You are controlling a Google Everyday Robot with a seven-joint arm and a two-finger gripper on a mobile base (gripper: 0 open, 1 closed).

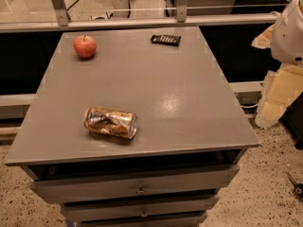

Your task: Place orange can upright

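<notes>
One orange can [110, 122] lying sideways, label unreadable, tool partly in frame — not gripping the can, cannot tell if open or empty

Can [110, 122] front-left on table [189, 103]; apple [84, 46] and packet [165, 39] behind.

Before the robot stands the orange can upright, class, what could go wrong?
1. The orange can lies on its side near the front edge of the table; a nudge might roll it off.
2. It looks crumpled, so it may stand unsteadily.
3. The gripper is only partly in view at right.
</notes>
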